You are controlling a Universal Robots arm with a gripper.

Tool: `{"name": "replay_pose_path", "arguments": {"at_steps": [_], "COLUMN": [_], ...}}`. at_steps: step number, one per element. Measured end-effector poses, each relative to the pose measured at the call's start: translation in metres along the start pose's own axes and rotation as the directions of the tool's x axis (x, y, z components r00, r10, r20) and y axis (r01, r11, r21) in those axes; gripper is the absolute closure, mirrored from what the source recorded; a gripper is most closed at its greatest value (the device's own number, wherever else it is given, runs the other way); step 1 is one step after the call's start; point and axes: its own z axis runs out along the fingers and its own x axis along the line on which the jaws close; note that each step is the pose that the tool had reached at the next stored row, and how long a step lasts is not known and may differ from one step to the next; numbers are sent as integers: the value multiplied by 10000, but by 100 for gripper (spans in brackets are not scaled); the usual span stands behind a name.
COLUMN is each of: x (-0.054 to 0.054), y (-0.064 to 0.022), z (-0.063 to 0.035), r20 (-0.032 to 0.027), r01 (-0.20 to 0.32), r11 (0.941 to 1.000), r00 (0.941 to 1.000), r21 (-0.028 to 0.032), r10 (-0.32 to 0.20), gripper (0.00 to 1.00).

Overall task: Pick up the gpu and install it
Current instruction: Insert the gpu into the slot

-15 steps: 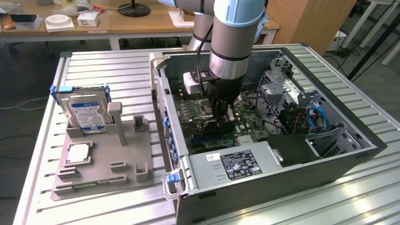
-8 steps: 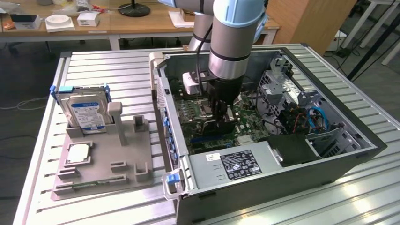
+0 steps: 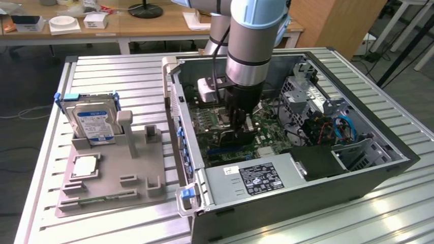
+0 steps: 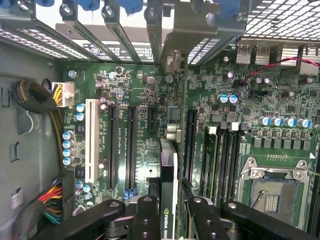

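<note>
Overhead, a ribbed aluminium table [image 3: 122, 71] carries an open black steel computer case [image 3: 271, 213] lying on its side, with wooden desks [image 3: 135, 25] along the room's back. Toward the exterior view's left, a matte grey moulded holder [image 3: 101, 195] props a silver hard drive [image 3: 95, 122] upright. The gripper [image 3: 239, 119] reaches down into the case, its black jointed fingers [image 4: 145, 220] pinching the gpu [image 4: 167, 170], a thin flat black card seen edge-on. The card hangs just above the glossy green motherboard [image 4: 150, 165], between long black expansion slots [image 4: 131, 145].
</note>
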Motion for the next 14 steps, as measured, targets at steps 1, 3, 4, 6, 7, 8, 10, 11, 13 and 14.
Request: {"name": "replay_pose_path", "arguments": {"at_steps": [1,3,4,6,7,8,10,11,13,14], "x": [0,-1,0,0,0,0,1,1,2,3], "y": [6,11,12,14,15,14,0,-15,-28,-29], "z": [-1,0,0,1,2,2,3,4,4,4], "r20": [0,0,0,-1,-2,-1,1,3,2,2], "r01": [0,2,3,3,6,14,32,36,38,40], "r11": [10000,10000,10000,10000,10000,10000,10000,10000,10000,10000], "r00": [10000,10000,10000,10000,10000,10000,10000,10000,10000,10000], "r21": [0,1,1,-1,-1,-3,-28,-37,-36,-35], "r10": [0,-2,-3,-3,-6,-14,-32,-36,-38,-40], "gripper": [74,74,74,74,74,74,74,74,74,74]}}
